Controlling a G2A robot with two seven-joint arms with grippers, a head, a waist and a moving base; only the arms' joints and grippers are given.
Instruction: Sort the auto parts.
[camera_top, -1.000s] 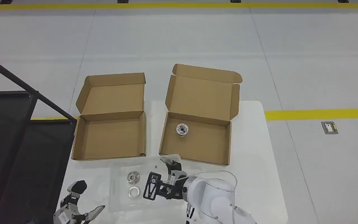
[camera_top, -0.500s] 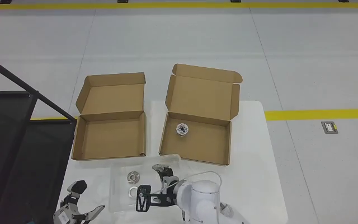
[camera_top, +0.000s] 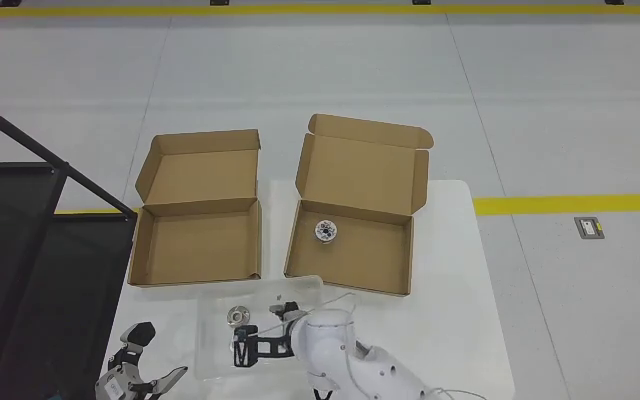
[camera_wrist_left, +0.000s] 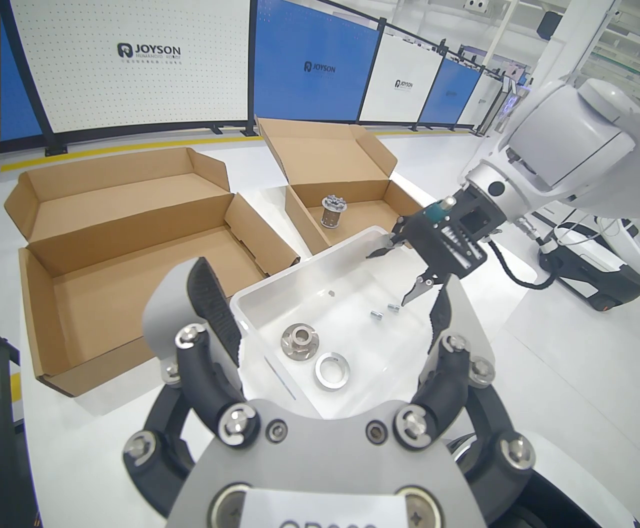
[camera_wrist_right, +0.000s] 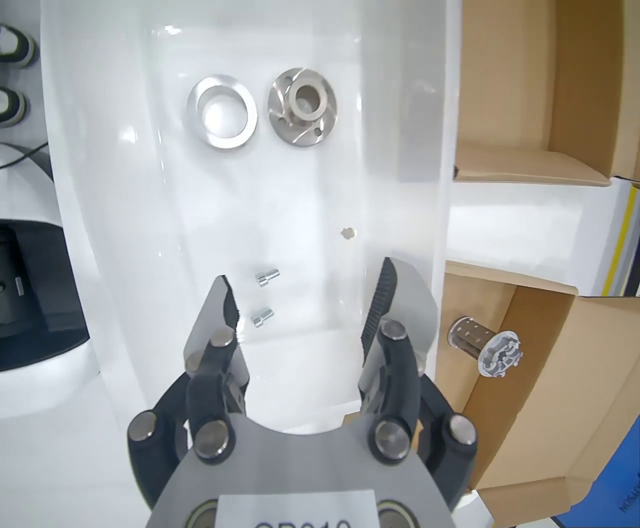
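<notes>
While the right tool (camera_wrist_right: 305, 287) hovers spread over the white tray (camera_wrist_right: 125, 210), where ring (camera_wrist_right: 225, 141) and flanged hub (camera_wrist_right: 286, 122) lie side by side, it should centre on one part before closing

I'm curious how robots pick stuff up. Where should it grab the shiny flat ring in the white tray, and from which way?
Probably from straight above, pinching the band of the ring: one finger in the hole, one outside. It lies flat on the white tray, hole up, so its sides offer little to squeeze. Pinch on the side away from the flanged hub beside it.
</notes>
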